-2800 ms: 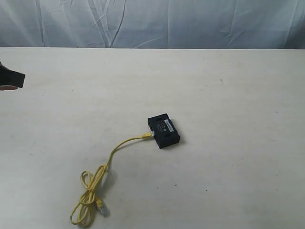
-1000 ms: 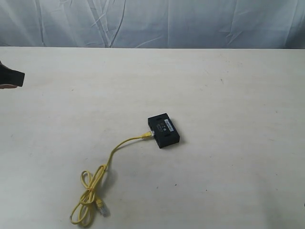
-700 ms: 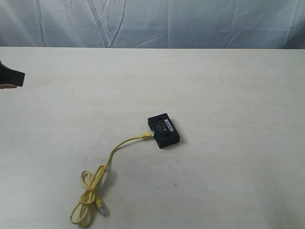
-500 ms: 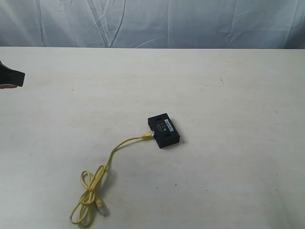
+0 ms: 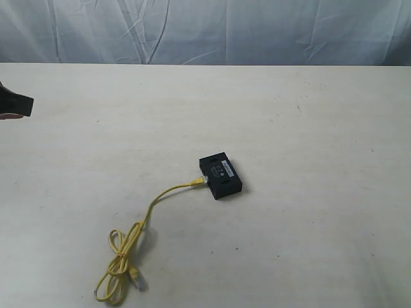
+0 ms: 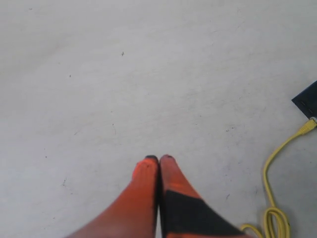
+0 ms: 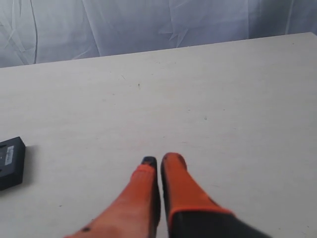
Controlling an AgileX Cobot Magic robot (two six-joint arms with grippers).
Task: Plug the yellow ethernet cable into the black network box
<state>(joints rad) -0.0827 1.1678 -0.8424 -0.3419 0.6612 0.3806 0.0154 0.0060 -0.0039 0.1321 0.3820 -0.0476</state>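
Nothing legible; black network box (image 5: 220, 174) label (image 5: 225, 169) too small.

Bright yellow along the ethernet cable (image 5: 139, 230), lower left of exterior frame. Black on the network box (image 5: 220, 175), pale label strip on top. Cream, faintly speckled table (image 5: 308, 122). Wrinkled blue-grey backdrop (image 5: 257, 32) across top. Orange-and-black left gripper (image 6: 159, 158) and right gripper (image 7: 158, 159).

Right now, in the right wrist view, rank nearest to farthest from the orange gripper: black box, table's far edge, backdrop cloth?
1. black network box, on the table off to the right gripper's side.
2. table's far edge, straight ahead.
3. backdrop cloth, hanging behind that edge.
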